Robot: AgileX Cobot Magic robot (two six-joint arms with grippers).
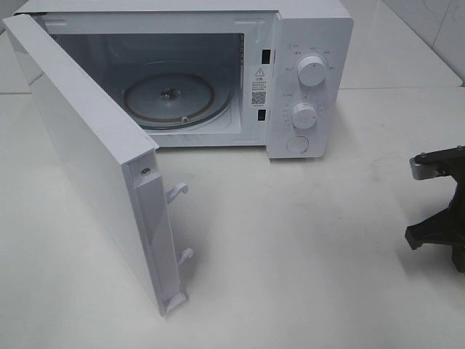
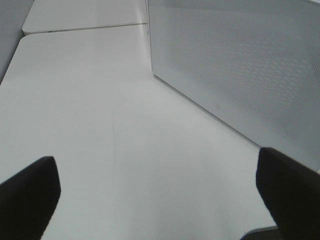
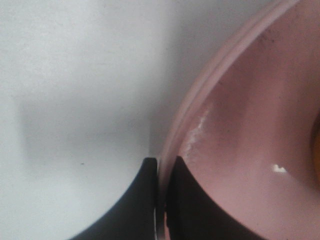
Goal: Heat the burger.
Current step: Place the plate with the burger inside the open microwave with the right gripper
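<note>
the right gripper (image 3: pixel 161 162) is pinched together on the rim of a pink plate (image 3: pixel 240 115), one finger inside the rim and one outside. of the burger (image 3: pixel 318 150) only an orange-brown sliver shows, on the plate and across it from those fingers. the left gripper (image 2: pixel 155 162) hangs with its fingers spread wide apart, holding nothing, over the white table (image 2: pixel 100 110) near the outer face of the microwave's open door (image 2: pixel 240 65). the right arm (image 1: pixel 442 211) stands in front of the microwave (image 1: pixel 309 43), off to its knob side and well apart. inside the microwave lies a glass turntable (image 1: pixel 171 98); behind the microwave are pale tiles (image 1: pixel 436 29).
</note>
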